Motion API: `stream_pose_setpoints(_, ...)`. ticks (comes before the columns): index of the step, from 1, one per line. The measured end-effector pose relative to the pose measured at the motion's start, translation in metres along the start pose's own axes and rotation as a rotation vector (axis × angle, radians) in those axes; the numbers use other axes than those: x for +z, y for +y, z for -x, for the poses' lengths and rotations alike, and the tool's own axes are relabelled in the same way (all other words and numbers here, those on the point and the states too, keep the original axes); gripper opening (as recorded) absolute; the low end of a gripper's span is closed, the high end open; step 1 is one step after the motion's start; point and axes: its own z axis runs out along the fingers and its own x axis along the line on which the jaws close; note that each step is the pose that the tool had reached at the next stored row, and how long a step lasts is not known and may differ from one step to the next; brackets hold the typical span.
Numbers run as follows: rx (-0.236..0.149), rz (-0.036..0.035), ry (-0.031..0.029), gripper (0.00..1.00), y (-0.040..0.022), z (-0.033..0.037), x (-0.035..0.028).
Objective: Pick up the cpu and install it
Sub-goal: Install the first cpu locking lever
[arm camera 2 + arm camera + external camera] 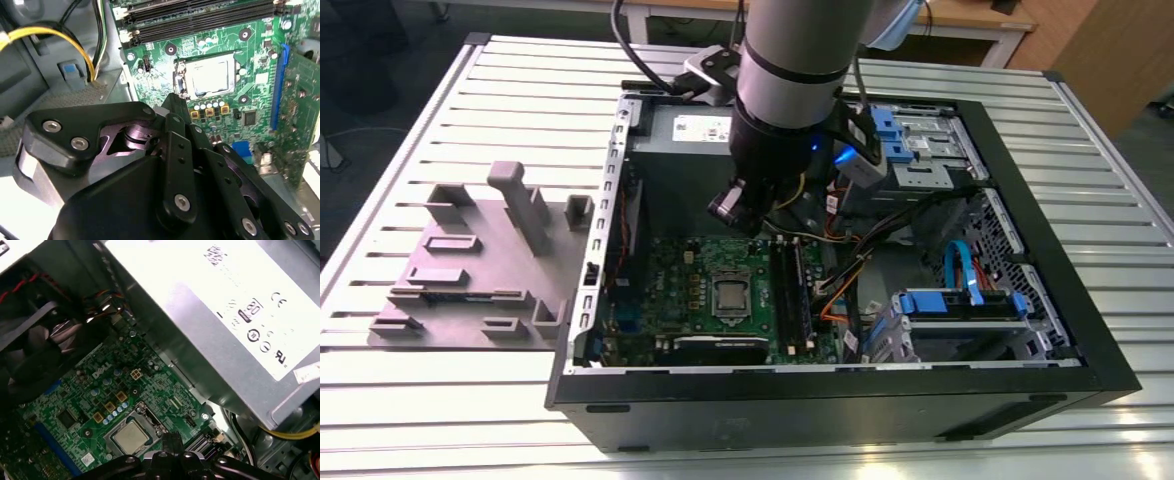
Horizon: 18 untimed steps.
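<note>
The gripper (736, 212) hangs above the motherboard (670, 285); its fingers are closed. The cpu (211, 77) seems seated in its socket (131, 436), untouched.

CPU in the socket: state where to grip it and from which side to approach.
The CPU lies flat in the socket on the motherboard, only its metal top exposed. Probably best taken straight from above, by two opposite edges of the square; the frame and memory sticks rule out a sideways approach.
</note>
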Motion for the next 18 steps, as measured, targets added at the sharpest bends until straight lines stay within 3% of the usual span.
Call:
stream_pose_setpoints(5,0.058,0.0001,-0.0047,0.10,0.0004,0.0004,0.0008)
stream_pose_setpoints(10,0.141,0.0002,-0.0113,0.10,0.0003,0.0004,0.0027)
stream_pose_setpoints(18,0.203,0.0004,-0.0165,0.10,0.0021,0.0025,0.0047)
